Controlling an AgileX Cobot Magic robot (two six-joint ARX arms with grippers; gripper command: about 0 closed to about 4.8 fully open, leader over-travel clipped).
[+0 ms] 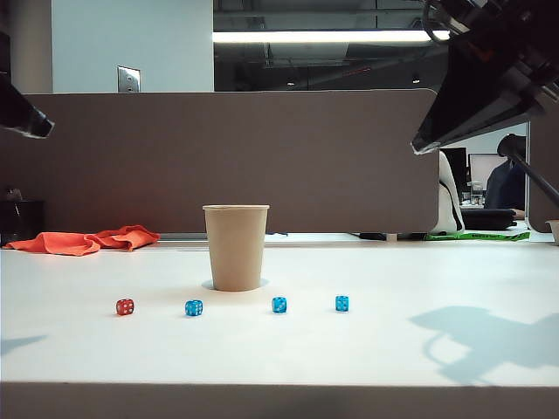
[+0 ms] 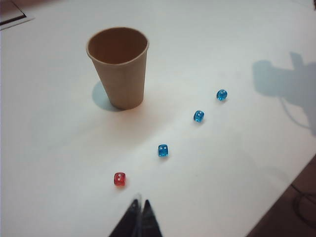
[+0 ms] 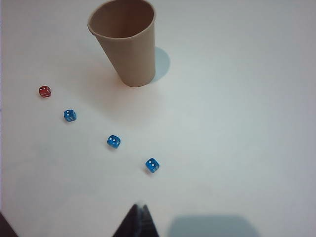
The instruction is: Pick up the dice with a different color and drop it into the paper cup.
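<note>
The tan paper cup [image 1: 236, 247] [image 2: 119, 66] [image 3: 125, 40] stands upright and empty in the middle of the white table. The red dice [image 1: 125, 306] [image 2: 119, 178] [image 3: 45, 91] lies at the left end of a row in front of the cup. Three blue dice [image 1: 194, 307] [image 1: 279, 304] [image 1: 341, 303] continue the row to the right. My left gripper [image 2: 141, 203] hovers shut and empty, well away from the red dice. My right gripper [image 3: 140, 206] is shut and empty, above the table near the rightmost blue dice [image 3: 152, 165]. Both arms show only at the exterior view's top corners.
An orange cloth [image 1: 86, 239] lies at the back left of the table [image 1: 393, 349]. A brown partition wall [image 1: 306, 157] stands behind the table. The right arm [image 1: 489, 70] casts a shadow on the table's right side.
</note>
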